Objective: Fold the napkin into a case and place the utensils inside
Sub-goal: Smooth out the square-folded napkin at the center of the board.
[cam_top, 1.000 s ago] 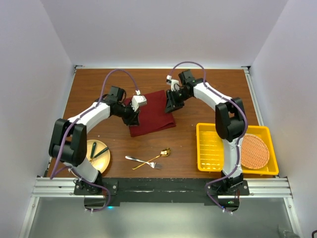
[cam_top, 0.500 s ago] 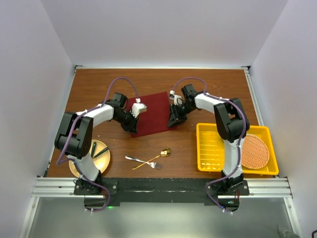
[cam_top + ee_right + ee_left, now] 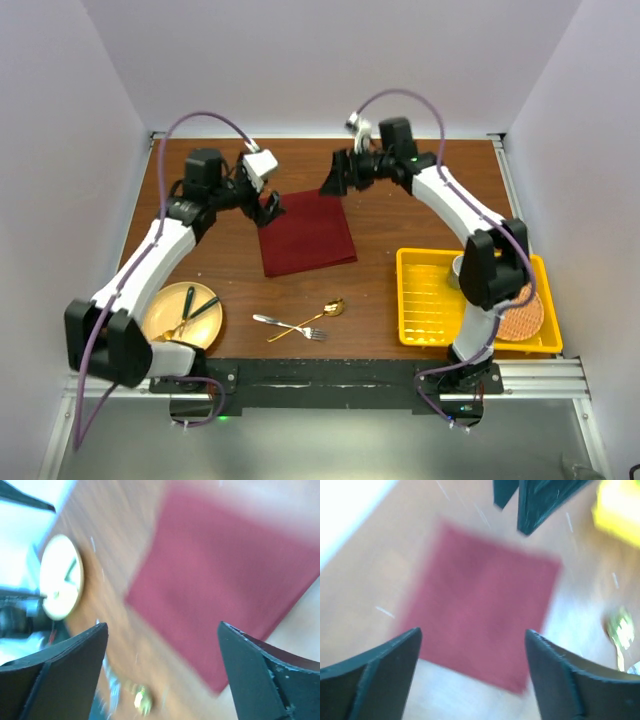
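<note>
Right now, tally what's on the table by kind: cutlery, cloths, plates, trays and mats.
Cutlery: 4 (silver fork, gold spoon, two green-handled pieces)
Cloths: 1 (napkin)
Plates: 1 (plate)
Trays: 1 (tray)
Mats: 1 (woven mat)
Total: 8

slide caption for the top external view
Left end effector and right end effector hover open at the napkin's far edge; fork and spoon lie crossed nearby.
</note>
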`<state>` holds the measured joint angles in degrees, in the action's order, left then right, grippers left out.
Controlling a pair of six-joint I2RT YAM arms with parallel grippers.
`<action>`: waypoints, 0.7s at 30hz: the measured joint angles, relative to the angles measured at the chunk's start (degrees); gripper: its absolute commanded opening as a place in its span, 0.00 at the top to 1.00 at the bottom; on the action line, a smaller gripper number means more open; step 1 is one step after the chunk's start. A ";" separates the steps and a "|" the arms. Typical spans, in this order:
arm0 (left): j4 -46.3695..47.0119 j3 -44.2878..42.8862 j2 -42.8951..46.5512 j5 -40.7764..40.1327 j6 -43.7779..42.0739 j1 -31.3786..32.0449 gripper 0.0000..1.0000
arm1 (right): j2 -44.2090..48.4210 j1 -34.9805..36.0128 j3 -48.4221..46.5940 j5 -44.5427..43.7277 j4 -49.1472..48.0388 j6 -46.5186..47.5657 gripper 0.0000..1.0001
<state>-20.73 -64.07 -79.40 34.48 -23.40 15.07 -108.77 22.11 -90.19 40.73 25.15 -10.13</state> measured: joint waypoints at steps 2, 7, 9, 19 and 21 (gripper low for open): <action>6.71 -0.70 4.37 -1.20 3.21 -0.02 0.00 | 4.02 0.00 -2.51 -1.88 -5.75 0.76 0.02; 19.08 -1.86 5.05 -6.75 12.17 0.00 0.00 | 7.87 -0.02 -3.54 -4.22 -21.40 -1.55 0.02; 21.57 -2.82 2.16 -9.42 16.59 -0.07 0.00 | 4.74 -0.15 -5.86 -2.99 -25.97 -4.61 0.02; 30.97 -4.28 -13.92 -3.13 41.16 -1.70 0.00 | -19.43 -0.44 -15.87 0.83 -31.30 -24.87 0.02; 33.94 -4.24 -17.16 -0.50 46.66 -2.49 0.02 | -20.90 -0.42 -14.75 0.74 -31.50 -27.89 0.02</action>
<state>13.21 -68.31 -96.55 33.98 23.27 12.58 -129.67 21.69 -104.95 41.47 -6.35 -38.02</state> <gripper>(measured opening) 0.997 0.983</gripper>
